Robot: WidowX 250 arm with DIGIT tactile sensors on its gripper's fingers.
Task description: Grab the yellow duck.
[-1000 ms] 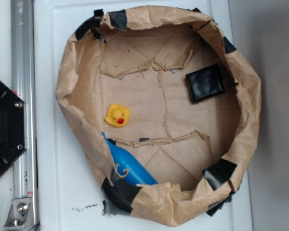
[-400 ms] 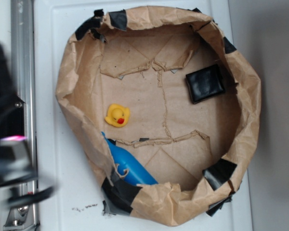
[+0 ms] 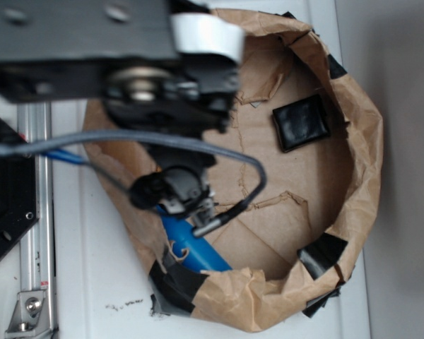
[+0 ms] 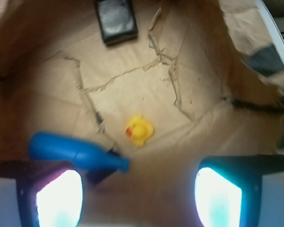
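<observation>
hand (image 4: 138, 198) spread, above | yellow duck (image 4: 139, 130) ctr, we see it unblocked | blue bottle (image 4: 75, 152) lower left | black pad (image 4: 116, 20) top

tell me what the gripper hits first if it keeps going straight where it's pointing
Probably the yellow duck. In the wrist view it sits ahead of the open gripper, about centred between the fingers. The blue bottle lies just left of that line and might catch the left finger; depth is unclear.

The black robot arm (image 3: 162, 92), absent a second ago and then only a blur at the left edge, is now stretched across the left half of the crumpled brown paper basin (image 3: 360, 141), and the small yellow rubber duck (image 4: 139, 130) is hidden in the exterior view.
</observation>
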